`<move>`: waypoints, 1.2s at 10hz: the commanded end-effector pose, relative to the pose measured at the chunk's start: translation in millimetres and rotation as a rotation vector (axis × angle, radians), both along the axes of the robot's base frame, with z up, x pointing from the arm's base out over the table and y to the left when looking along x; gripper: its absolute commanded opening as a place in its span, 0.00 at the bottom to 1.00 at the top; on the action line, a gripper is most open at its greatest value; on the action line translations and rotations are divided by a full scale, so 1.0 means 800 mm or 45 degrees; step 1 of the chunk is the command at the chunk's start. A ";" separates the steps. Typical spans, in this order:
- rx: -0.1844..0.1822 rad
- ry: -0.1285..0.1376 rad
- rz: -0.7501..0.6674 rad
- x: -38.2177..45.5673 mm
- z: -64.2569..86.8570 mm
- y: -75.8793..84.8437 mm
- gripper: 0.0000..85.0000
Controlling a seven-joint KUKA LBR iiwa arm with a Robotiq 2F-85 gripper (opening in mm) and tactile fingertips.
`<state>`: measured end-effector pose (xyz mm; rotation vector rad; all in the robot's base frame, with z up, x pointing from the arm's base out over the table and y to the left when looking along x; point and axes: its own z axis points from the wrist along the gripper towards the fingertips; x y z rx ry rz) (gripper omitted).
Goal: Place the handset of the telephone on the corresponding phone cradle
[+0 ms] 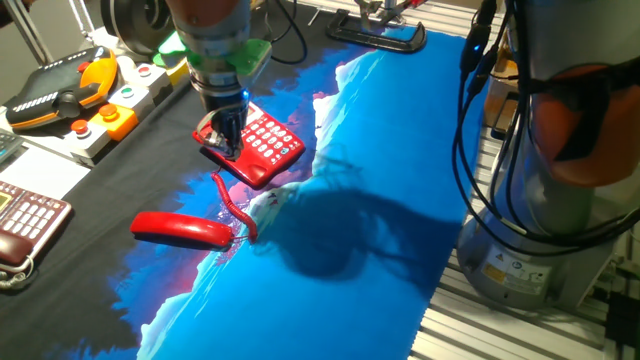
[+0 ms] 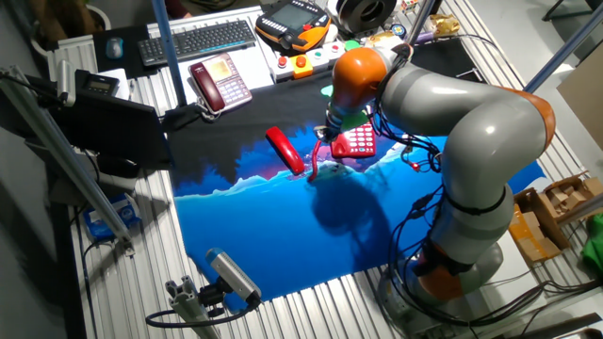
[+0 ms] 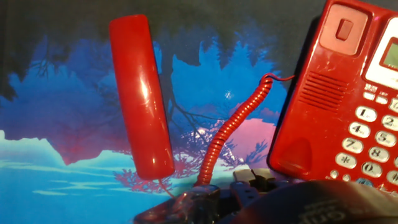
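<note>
The bright red handset (image 1: 185, 229) lies flat on the blue mat, left of and in front of the red telephone (image 1: 262, 145). Its red coiled cord (image 1: 235, 208) runs from the phone base toward the handset. My gripper (image 1: 222, 137) hangs well above the table, near the phone's left side. Its fingers look close together and hold nothing. In the hand view the handset (image 3: 142, 96) stands to the left, the cord (image 3: 233, 127) in the middle and the telephone (image 3: 348, 99) to the right. The other fixed view shows the handset (image 2: 285, 151) left of the telephone (image 2: 355, 141).
A dark maroon phone (image 1: 25, 215) sits at the table's left edge. An orange-and-black handheld device (image 1: 60, 90) and a button box (image 1: 112, 118) lie at the back left. A keyboard (image 2: 198, 40) is behind. The robot's base (image 1: 540, 220) stands at the right.
</note>
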<state>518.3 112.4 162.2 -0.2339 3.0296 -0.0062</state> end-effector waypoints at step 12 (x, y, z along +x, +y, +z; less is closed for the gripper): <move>0.076 0.021 -0.105 0.026 -0.016 0.053 0.23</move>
